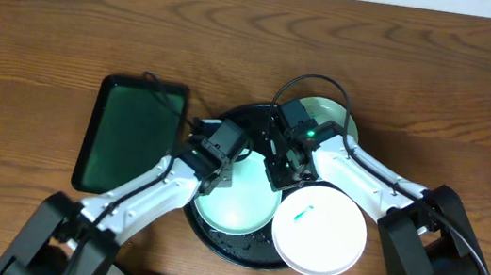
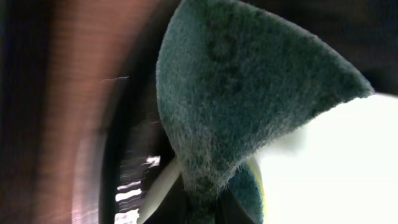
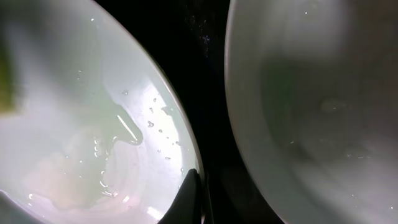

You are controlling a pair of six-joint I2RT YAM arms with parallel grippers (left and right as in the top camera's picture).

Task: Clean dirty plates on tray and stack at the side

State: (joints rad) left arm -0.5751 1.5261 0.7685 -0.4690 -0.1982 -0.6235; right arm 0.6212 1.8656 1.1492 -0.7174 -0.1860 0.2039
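The round black tray (image 1: pixel 213 240) holds a wet mint-green plate (image 1: pixel 235 203). My left gripper (image 1: pixel 222 168) is shut on a green scouring sponge (image 2: pixel 242 93) at that plate's upper left edge. My right gripper (image 1: pixel 277 175) pinches the plate's upper right rim (image 3: pixel 193 186), and water drops show on the plate (image 3: pixel 93 137). A white plate (image 1: pixel 319 231) with a small teal smear overlaps the tray's right rim. A second mint-green plate (image 1: pixel 334 116) lies behind the tray, partly hidden by my right arm.
A rectangular dark green tray (image 1: pixel 130 137) lies on the wooden table to the left of the black tray. In the right wrist view a pale plate (image 3: pixel 311 112) sits across a black gap from the wet one. Cables arc over the back plate.
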